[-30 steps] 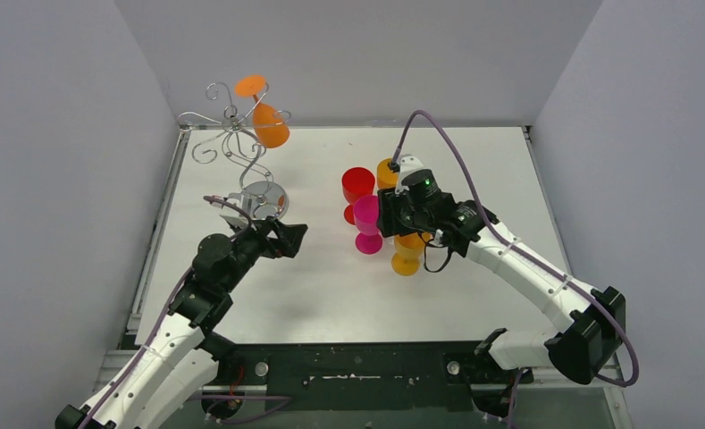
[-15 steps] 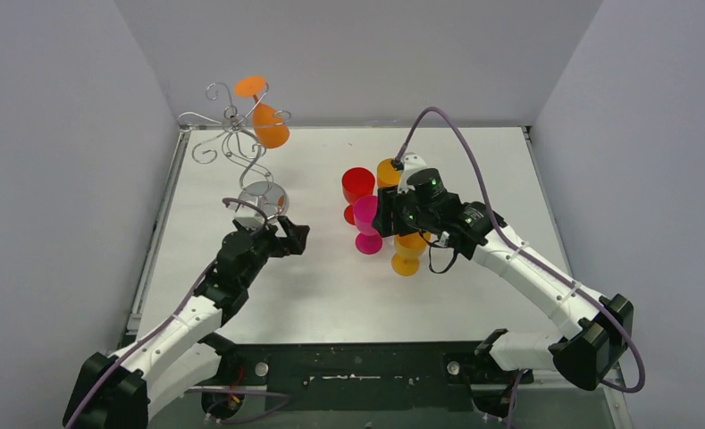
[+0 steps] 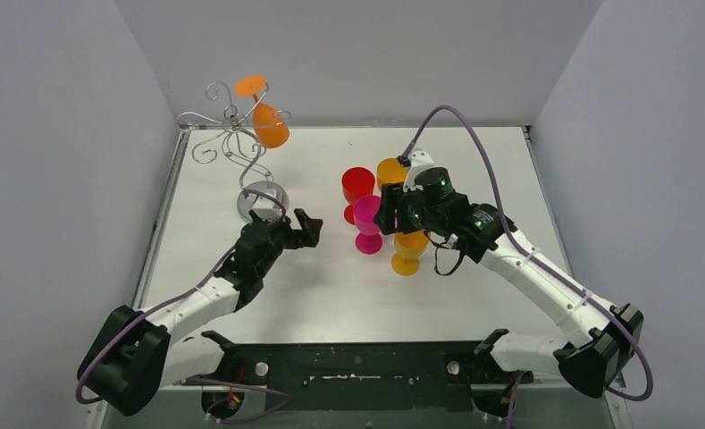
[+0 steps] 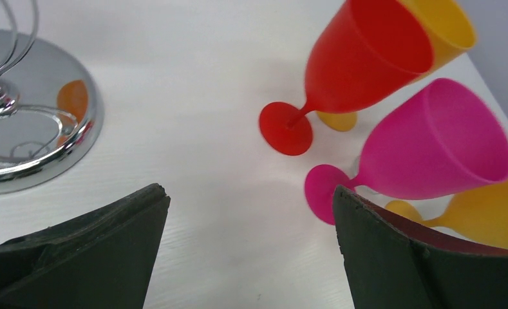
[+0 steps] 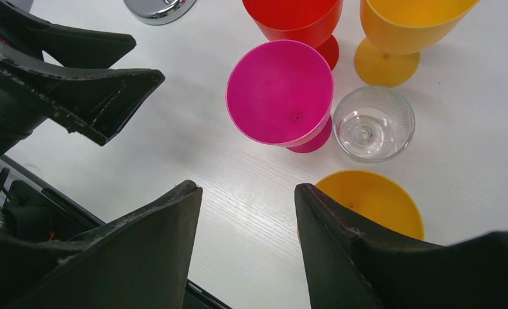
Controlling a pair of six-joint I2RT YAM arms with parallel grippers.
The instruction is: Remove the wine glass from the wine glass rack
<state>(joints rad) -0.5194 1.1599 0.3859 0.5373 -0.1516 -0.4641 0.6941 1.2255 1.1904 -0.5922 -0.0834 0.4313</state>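
Top external shows a white table (image 3: 331, 290) between grey walls (image 3: 62, 134), left claw (image 3: 309, 229) and right claw (image 3: 384, 217) both spread empty.

Left arm (image 3: 197, 299): now stretched lower and further out over the table (image 3: 331, 295) than a second ago. Left gripper (image 3: 310, 229): carried rightward, still overlapping the wine glass rack (image 3: 261, 198) base, nearer the pink glass (image 3: 366, 214). Right arm (image 3: 536, 273): elbow shifted slightly right, cable (image 3: 474, 143) arched slightly higher. Right gripper (image 3: 391, 213): jaws parted slightly wider.
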